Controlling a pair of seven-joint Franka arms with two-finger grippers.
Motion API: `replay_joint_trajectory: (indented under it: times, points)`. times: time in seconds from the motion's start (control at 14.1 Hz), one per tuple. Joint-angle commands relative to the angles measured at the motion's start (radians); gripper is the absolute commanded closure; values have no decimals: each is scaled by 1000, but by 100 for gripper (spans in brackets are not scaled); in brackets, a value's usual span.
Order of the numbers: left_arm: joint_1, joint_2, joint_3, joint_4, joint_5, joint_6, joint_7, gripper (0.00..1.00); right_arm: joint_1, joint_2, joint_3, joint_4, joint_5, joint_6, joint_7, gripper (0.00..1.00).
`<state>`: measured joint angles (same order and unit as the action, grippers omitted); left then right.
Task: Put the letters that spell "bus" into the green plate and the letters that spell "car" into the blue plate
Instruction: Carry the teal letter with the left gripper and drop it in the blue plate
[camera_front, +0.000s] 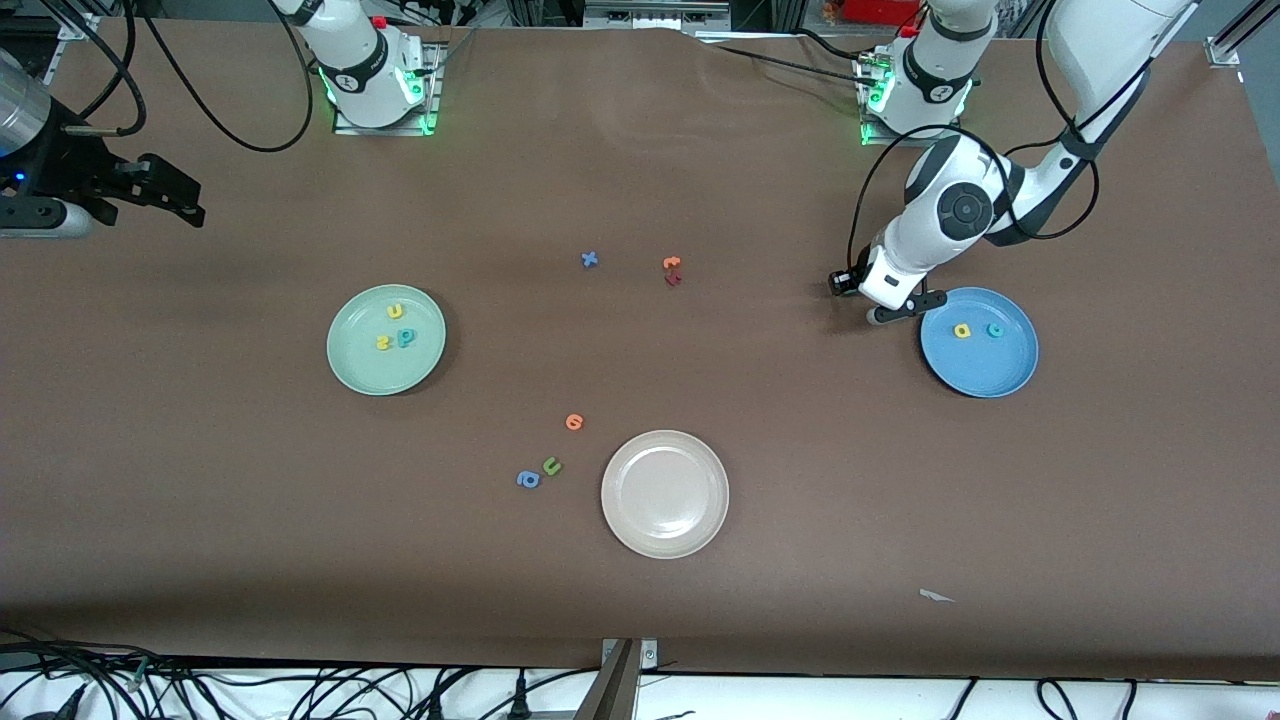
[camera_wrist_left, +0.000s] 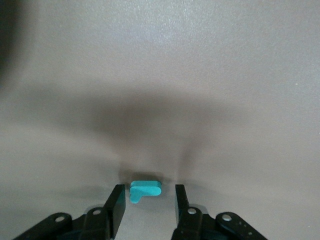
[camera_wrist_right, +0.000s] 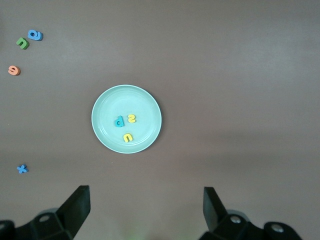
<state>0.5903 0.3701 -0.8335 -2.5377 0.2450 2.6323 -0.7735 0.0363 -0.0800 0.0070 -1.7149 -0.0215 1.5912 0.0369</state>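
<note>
My left gripper (camera_front: 898, 309) is down at the table beside the blue plate (camera_front: 985, 372), on its right-arm side. Its jaws stand open around the thin teal r (camera_wrist_left: 146, 188), which lies flat with a gap to each finger; my left gripper (camera_wrist_left: 149, 196) shows this close up. In the front view the r is hidden. A yellow a (camera_front: 962, 330) and a teal c (camera_front: 994, 329) lie in the blue plate. The green plate (camera_front: 350, 368) holds a yellow u (camera_front: 395, 311), a yellow s (camera_front: 383, 343) and a teal b (camera_front: 405, 337). My right gripper (camera_front: 185, 195) waits wide open and empty, high over the right arm's end of the table.
A cream-white plate (camera_front: 618, 520) lies near the front camera. Next to it are an orange round letter (camera_front: 574, 421), a green u (camera_front: 551, 465) and a blue a (camera_front: 528, 479). Mid-table lie a blue x (camera_front: 590, 259), an orange letter (camera_front: 672, 263) and a dark red letter (camera_front: 673, 279).
</note>
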Motion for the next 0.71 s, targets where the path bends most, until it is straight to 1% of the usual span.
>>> replay_joint_trajectory:
  times: [0.0, 0.21, 0.5, 0.64]
  points:
    - [-6, 19, 11, 13, 80, 2, -41, 52, 19, 28, -19, 35, -1, -30, 17, 0]
    - [-6, 33, 25, 13, 120, 2, -67, 52, 19, 29, -18, 35, 0, -19, 17, 0]
    - [-9, 44, 27, 14, 126, 2, -84, 52, 22, 29, -13, 35, 2, -28, 17, 0]
    - [-9, 46, 27, 14, 126, 2, -86, 55, 14, 32, -24, 32, 3, -33, 18, 0]
